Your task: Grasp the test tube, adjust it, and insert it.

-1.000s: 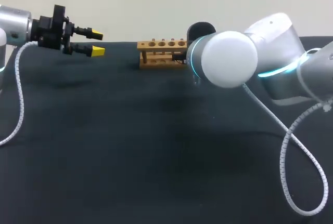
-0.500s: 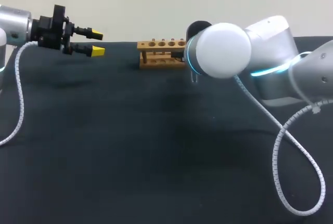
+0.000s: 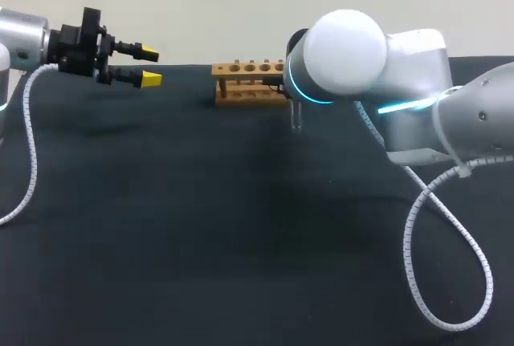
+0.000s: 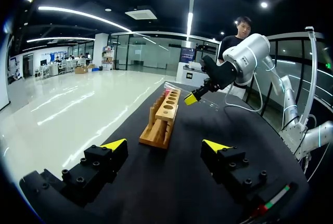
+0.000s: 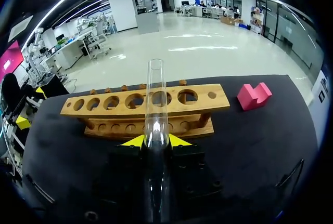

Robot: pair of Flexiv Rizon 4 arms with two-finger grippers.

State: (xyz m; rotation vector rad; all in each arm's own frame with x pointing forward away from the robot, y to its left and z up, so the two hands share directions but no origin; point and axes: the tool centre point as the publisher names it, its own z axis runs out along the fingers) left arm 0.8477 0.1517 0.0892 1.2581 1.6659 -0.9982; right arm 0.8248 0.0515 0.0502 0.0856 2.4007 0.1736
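A clear glass test tube (image 5: 155, 96) stands between the yellow tips of my right gripper (image 5: 155, 141), which is shut on it. The tube runs out ahead of the fingers, and its open end overlaps the wooden rack (image 5: 104, 103) with its row of holes. In the head view the rack (image 3: 247, 81) stands at the table's far middle. My right arm (image 3: 345, 49) hides its gripper there, and only the tube's end (image 3: 295, 120) shows below it, by the rack's right end. My left gripper (image 3: 144, 67) hangs open at the far left, well clear of the rack (image 4: 164, 115).
A pink block (image 5: 254, 95) lies on the dark table beyond the rack's end, on the side away from my left arm. My right arm's white cable (image 3: 418, 234) loops over the table's right side. My left arm's cable (image 3: 30, 153) hangs at the left edge.
My right arm's big joint has risen and shifted a little left, and the tube's end has moved slightly down and left. The left arm has kept still.
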